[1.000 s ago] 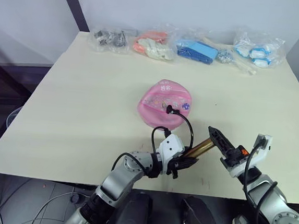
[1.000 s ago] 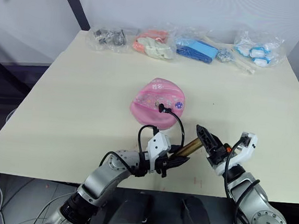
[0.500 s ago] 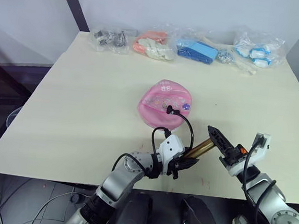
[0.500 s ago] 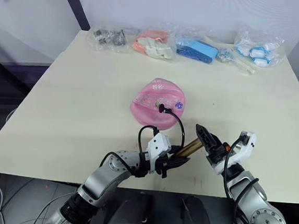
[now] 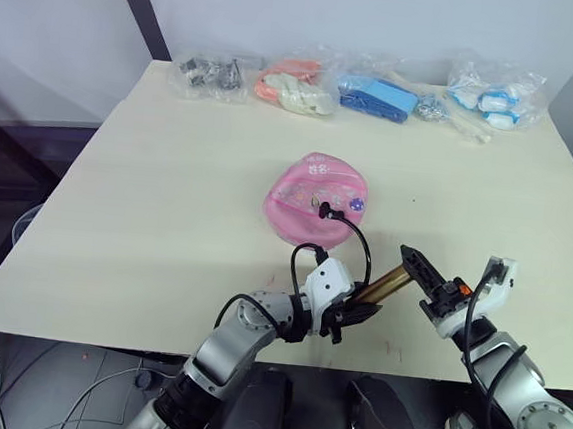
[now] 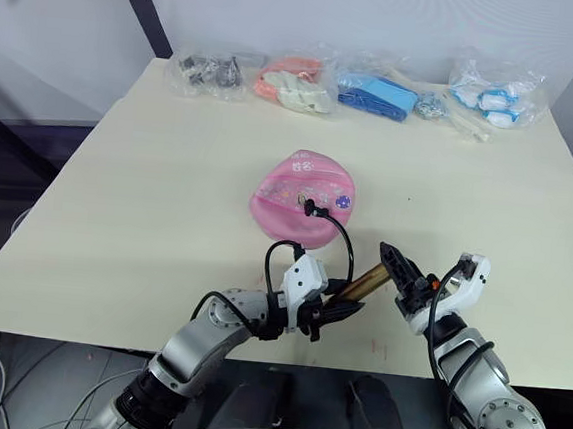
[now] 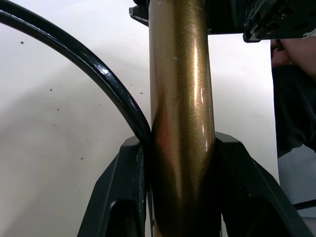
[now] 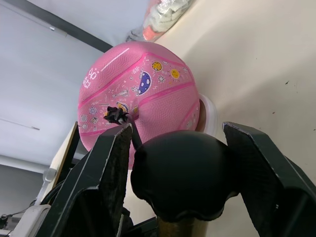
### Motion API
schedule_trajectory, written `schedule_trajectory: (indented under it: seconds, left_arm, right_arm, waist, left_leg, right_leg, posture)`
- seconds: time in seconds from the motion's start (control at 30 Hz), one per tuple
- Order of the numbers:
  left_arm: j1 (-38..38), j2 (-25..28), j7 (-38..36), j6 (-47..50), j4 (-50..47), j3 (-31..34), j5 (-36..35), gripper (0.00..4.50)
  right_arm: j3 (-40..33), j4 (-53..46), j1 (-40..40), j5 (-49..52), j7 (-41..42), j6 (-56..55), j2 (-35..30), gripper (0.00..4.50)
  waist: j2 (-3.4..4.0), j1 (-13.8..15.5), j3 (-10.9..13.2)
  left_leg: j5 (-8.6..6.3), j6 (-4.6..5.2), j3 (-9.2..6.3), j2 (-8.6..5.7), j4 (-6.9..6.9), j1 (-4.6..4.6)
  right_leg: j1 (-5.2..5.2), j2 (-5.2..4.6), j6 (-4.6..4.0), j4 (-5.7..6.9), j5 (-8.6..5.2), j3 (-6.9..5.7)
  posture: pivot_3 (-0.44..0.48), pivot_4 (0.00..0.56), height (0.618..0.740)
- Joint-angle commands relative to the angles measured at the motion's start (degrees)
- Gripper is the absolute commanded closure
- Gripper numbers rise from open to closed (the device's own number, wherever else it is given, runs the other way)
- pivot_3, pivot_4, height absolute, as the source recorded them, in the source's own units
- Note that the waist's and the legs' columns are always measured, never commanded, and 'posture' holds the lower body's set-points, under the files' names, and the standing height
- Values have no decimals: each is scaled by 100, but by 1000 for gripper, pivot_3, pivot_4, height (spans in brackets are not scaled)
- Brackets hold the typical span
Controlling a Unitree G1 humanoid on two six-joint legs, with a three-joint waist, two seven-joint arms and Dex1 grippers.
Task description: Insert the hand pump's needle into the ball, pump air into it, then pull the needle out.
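Two claws clamped on bronze-gold hand pump (image 5: pixel 388 282): left claw (image 5: pixel 350 311) on tube, right claw (image 5: pixel 423 279) on handle.

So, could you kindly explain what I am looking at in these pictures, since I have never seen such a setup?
This is a humanoid robot with two arms, each ending in a two-fingered pincer. The two wide pictures come from cameras on its head, looking down over a cream table. The two close pictures come from cameras on its wrists.

The left pincer is clamped around the bronze tube of a hand pump. The right pincer has its fingers either side of the pump's black handle. A thin black hose loops from the pump to the top of a pink ball, where the needle's black fitting sits on its surface. Several clear bags of small items lie along the table's far edge.
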Motion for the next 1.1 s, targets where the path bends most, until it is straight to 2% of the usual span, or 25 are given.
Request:
schedule_trajectory:
  seconds: [0.03,0.07,0.17,0.6,0.67,0.7,0.83,0.87,1.1]
  left_arm:
    - [12,-51,-13,-13,-224,-2,-23,3151]
    - [11,-51,-15,-7,-223,-1,-27,3151]
    - [7,-49,-19,4,-219,0,-30,3151]
    - [-57,-29,-117,-33,-142,40,-59,3151]
    - [-68,-29,-119,-52,-129,62,-53,2151]
    - [-69,-25,-130,-53,-130,66,-59,2090]
    - [-84,-5,-182,-53,-122,100,-71,238]
    - [-88,6,-200,-45,-133,120,-86,38]
    - [-77,231,-456,56,-312,248,-224,38]
  right_arm:
    - [46,-241,-51,82,83,-29,1,1433]
    - [41,-237,-57,82,90,-36,5,1433]
    - [15,-224,-88,83,91,-61,16,2154]
    - [4,-212,-86,34,138,-69,9,2154]
    - [8,-215,-83,6,154,-71,2,2201]
    - [8,-214,-82,3,156,-74,4,2201]
    - [9,-208,-74,-26,197,-88,12,2201]
    - [6,-209,-71,-38,209,-94,16,2201]
    - [-33,-251,-61,-193,390,-141,-22,2201]
  waist:
    - [0,0,0]
    - [0,0,0]
    - [0,-2,0]
    - [0,-1,0]
    - [0,-1,0]
    - [0,-1,0]
    - [0,0,0]
    - [0,0,0]
    - [0,-1,0]
  left_leg:
    - [0,0,0,0,0,0]
    - [0,0,0,0,0,0]
    - [0,0,0,0,0,0]
    - [0,0,0,0,0,-1]
    - [0,0,0,0,0,-1]
    - [0,0,0,0,0,-1]
    - [0,0,0,0,0,-1]
    - [0,0,0,0,0,-1]
    - [0,0,0,0,-1,-1]
  right_leg:
    - [0,0,0,0,0,0]
    - [0,0,0,0,0,0]
    - [0,0,0,0,0,0]
    - [0,0,0,-1,0,0]
    - [0,0,0,-1,0,0]
    - [0,0,0,-1,0,0]
    - [0,0,0,-1,0,-1]
    - [0,0,0,-1,0,0]
    - [-1,0,0,-1,0,0]
  posture:
    - [0,150,740]
    - [0,150,740]
    - [0,150,740]
    - [0,150,740]
    - [0,150,740]
    - [0,150,740]
    - [0,150,740]
    - [0,150,740]
    - [0,150,740]
